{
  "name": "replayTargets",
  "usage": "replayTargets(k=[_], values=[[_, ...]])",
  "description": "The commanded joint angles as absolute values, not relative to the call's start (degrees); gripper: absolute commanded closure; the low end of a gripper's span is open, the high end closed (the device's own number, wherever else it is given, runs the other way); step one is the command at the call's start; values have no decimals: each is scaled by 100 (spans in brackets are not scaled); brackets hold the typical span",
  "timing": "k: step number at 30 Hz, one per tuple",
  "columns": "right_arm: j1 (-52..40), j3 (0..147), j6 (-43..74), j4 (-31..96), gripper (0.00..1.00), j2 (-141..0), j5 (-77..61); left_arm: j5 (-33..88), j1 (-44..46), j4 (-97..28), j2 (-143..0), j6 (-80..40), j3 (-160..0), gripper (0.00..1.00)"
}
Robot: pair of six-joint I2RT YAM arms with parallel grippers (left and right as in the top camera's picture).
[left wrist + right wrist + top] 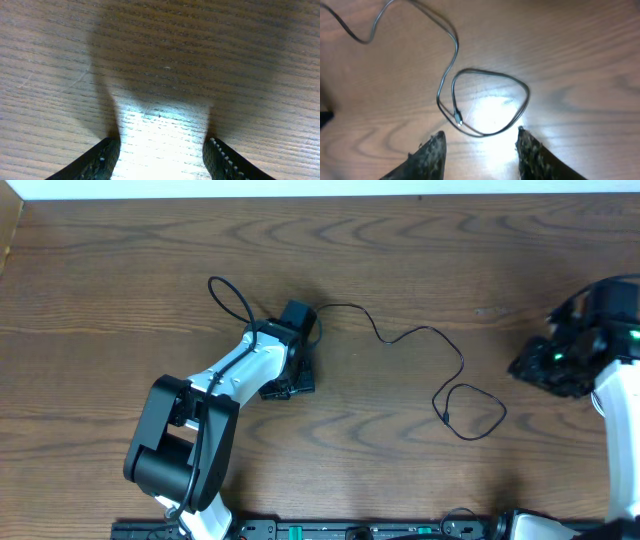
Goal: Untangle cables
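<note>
Black cord (462,365) lay loose on the wood tabletop (450,240), mid-right in the overhead view. One end started right by the black block at the left arm's wrist; couldn't tell if it touched. From there it wandered to the right in a couple of shallow waves, dropped twd the arms' side of the tabletop and closed into one flat loop. Its small plug (458,119) sat inside that loop, near the loop's left side.

Left fingers (161,142): parted wide, nothing btw them. Left wrist cam showed only bare wood grain, a bright patch of light and the fingers' shadow.

Right fingers (480,134): also spread apart, nothing gripped. In the right wrist cam the loop lay just ahead of the two tips, w/ its near curve running across the gap btw them. Couldn't tell from that cam whether the tips were down at cord level or above it. Overhead, tho, the right arm's head was off to the right of the loop, not over it, close to the tabletop's right edge.
</note>
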State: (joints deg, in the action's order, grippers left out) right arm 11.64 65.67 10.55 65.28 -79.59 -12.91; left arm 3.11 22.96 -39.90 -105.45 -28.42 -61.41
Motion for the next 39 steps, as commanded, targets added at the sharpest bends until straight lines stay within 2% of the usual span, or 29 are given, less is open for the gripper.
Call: replayTargets(k=[1,4,5,7,9,14,18,22,26,34,39], values=[[884,6169,854,6287,52,-8053,-1612,-45,2215,-4001,-10728,-2814,-5929,41],[580,5824,746,5739,44,-8095,-1645,-45,2215,-4003,-10728,-2814,-5929,41],[491,5743,604,5513,45,-8114,-1643,-45,2215,-4003,-10728,-2814,-5929,41],[322,5645,309,5033,54,-8169,-1531,-45,2215,-4003,-10728,-2814,-5929,41],[148,5627,128,4595,55,-8256,-1133,-45,2215,-4003,-10728,-2814,-5929,41],[-204,5690,16,3997,44,-8560,-469,-43,2215,-4010,-10728,-2814,-5929,41],[-235,6145,-99,4296,40,-9207,-486,-43,2220,-4010,-10728,-2812,-5929,41],[-259,7026,-211,4965,50,-9900,-469,-45,2220,-4047,-10728,-2812,-5929,41],[-364,7599,-521,5039,50,-10331,-462,-45,2220,-4051,-10728,-2812,-5929,41],[-613,7666,-1304,4762,50,-10947,-436,-45,2220,-4049,-10728,-2812,-5929,41],[-648,7666,-1334,4770,55,-11397,-292,-45,2220,-4051,-10728,-2812,-5929,41]])
